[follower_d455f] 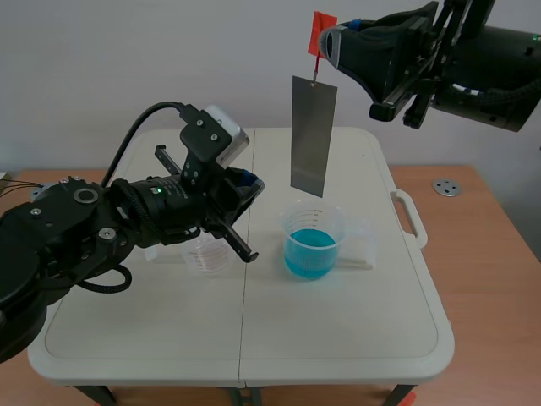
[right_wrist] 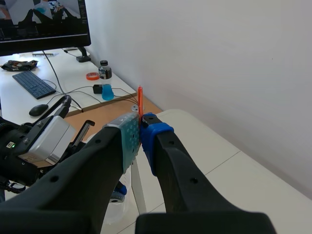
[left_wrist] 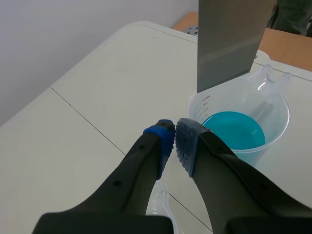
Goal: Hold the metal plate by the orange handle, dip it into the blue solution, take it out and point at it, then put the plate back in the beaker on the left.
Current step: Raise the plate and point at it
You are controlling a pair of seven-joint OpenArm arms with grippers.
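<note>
The right gripper (right_wrist: 140,132) pinches the thin orange handle (right_wrist: 140,101), so the flat grey rectangular metal plate (follower_d455f: 313,135) hangs just above the clear plastic beaker of blue solution (follower_d455f: 313,241). The left gripper (left_wrist: 175,139), fingers closed on nothing, sits near the plate's lower edge.

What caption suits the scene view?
Right gripper hangs the metal plate by its orange handle over the blue solution; shut left gripper points toward it.

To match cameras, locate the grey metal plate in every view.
Scene view: grey metal plate hangs above the clear beaker of blue solution.
Left wrist view: plate hangs above that beaker.
Right wrist view: hidden; only its orange handle shows.
Shared landmark: white table.
</note>
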